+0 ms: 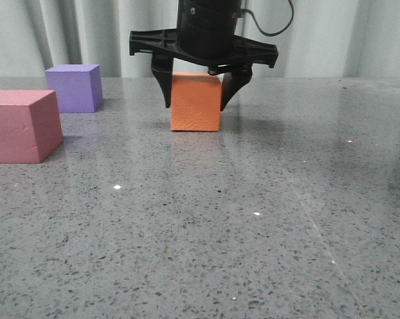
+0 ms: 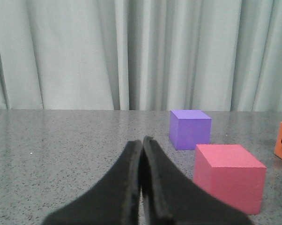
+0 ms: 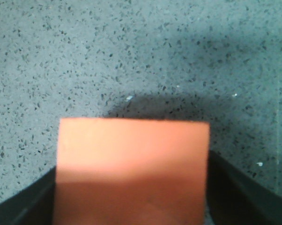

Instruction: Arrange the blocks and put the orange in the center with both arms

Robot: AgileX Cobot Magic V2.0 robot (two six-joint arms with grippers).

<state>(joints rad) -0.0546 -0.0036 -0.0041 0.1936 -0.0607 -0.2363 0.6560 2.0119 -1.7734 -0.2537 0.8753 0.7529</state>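
The orange foam cube (image 1: 196,103) is seen upright on the speckled grey table, its pebbled front face square to the front view, its flanks bracketed by the right gripper (image 1: 195,100). The purple cube (image 1: 74,87) is set far left, upright. The pink-red cube (image 1: 22,125) is placed nearer, just left of it, apart.

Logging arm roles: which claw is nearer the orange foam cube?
Right. The right claw straddles the orange foam cube; the left claw, shut, sits far off beyond the pink-red foam cube.
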